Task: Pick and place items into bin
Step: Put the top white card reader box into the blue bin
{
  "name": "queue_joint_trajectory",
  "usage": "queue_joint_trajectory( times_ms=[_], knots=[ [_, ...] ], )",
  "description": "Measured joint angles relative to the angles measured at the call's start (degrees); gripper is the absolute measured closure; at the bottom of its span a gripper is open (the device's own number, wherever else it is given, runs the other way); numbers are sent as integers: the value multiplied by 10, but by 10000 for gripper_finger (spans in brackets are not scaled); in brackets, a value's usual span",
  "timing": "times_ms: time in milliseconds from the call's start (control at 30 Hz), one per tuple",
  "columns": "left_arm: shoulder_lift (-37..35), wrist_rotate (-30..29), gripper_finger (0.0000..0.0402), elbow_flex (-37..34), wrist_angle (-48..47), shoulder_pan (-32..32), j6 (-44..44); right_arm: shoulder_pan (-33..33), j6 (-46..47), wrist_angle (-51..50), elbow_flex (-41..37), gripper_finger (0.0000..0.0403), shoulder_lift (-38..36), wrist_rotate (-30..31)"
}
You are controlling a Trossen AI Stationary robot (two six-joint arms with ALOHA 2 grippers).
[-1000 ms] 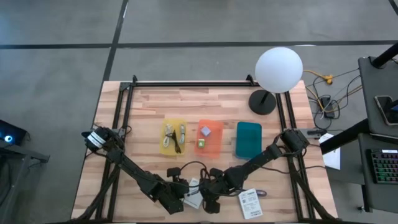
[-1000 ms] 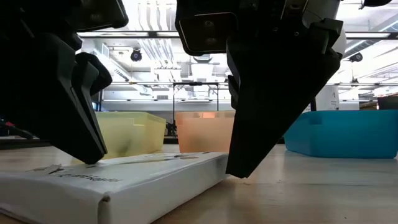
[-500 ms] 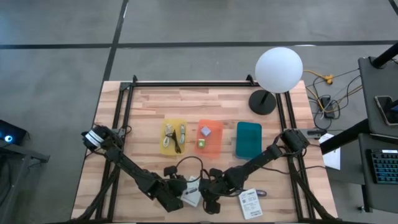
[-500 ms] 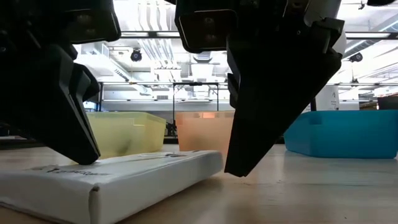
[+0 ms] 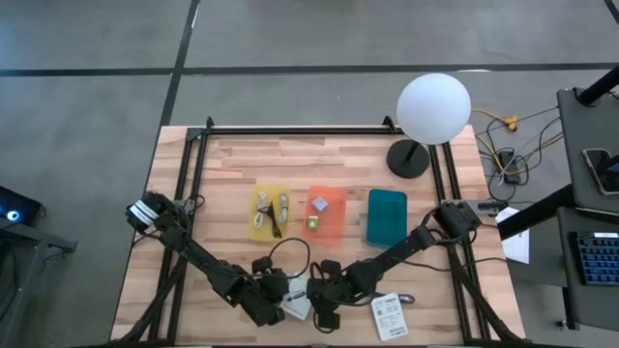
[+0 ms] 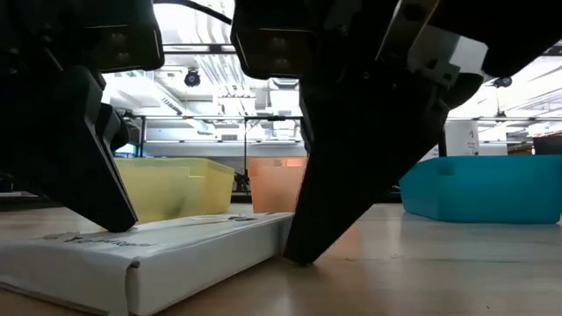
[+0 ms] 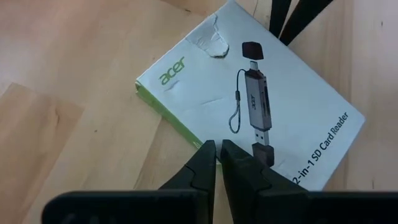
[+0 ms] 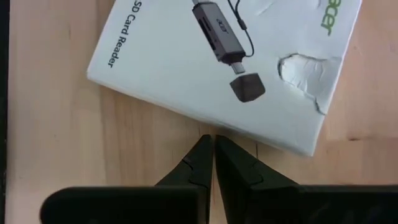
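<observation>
A white printed box [image 5: 298, 302] showing a card reader lies flat on the wooden table near its front edge, and it also shows in the low view [image 6: 167, 254]. My left gripper [image 5: 274, 307] is shut at the box's left side, with its tips [image 7: 217, 146] at the box's top edge. My right gripper [image 5: 322, 311] is shut at the box's right side, with its tips [image 8: 208, 142] on the table beside it. A second white packet [image 5: 389, 315] lies to the right. My left gripper rests its shut fingertips [image 6: 112, 224] on the box's top face [image 7: 239, 134], close to one long edge, slanting down from above. The box lies flat on the table. My right gripper sets its shut fingertips [image 6: 299, 254] against the box's right side wall [image 8: 208, 124], slanting down. The tips are at table level.
A yellow bin [image 5: 270, 213] with cables, an orange bin [image 5: 326, 215] with small cubes and a teal bin [image 5: 387, 215] stand in a row at mid-table. A white globe lamp [image 5: 433, 106] stands at the far right. Bare wood lies left of the box.
My right gripper has gone toward the table's left and tipped over further. The box has slid along the table toward the left. My left gripper has also shifted a little to the left, staying on the box's top.
</observation>
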Motion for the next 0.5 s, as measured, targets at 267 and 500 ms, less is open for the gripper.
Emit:
queue_joint_trajectory(
  times_ms=[267,500],
  knots=[
    [0,-8,391,-1,10,-2,-1,-2,-50,-6,15,390,1,79],
    [0,-2,391,-1,31,-4,0,-3,-60,-8,35,390,-6,104]
  ],
)
